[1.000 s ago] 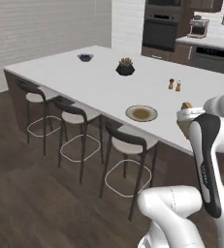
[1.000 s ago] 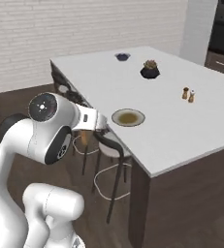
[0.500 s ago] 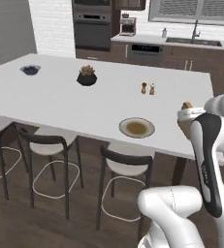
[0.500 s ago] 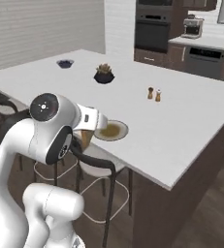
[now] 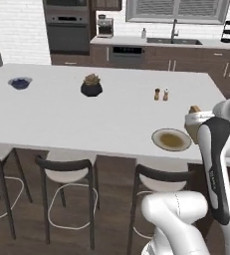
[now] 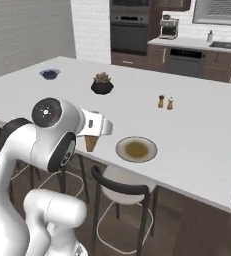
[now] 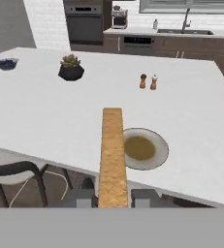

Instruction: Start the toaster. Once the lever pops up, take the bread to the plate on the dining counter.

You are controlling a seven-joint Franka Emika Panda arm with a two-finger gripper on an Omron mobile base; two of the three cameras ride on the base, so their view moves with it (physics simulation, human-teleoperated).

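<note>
One wide white dining counter [image 5: 76, 114]

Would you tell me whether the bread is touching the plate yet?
Apart: the right base view shows the bread held beside the plate, with bare counter between them.

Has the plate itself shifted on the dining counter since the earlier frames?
No. The plate keeps its spot on the dining counter, nearer the counter's front edge than the shakers; the camera moved.
</note>
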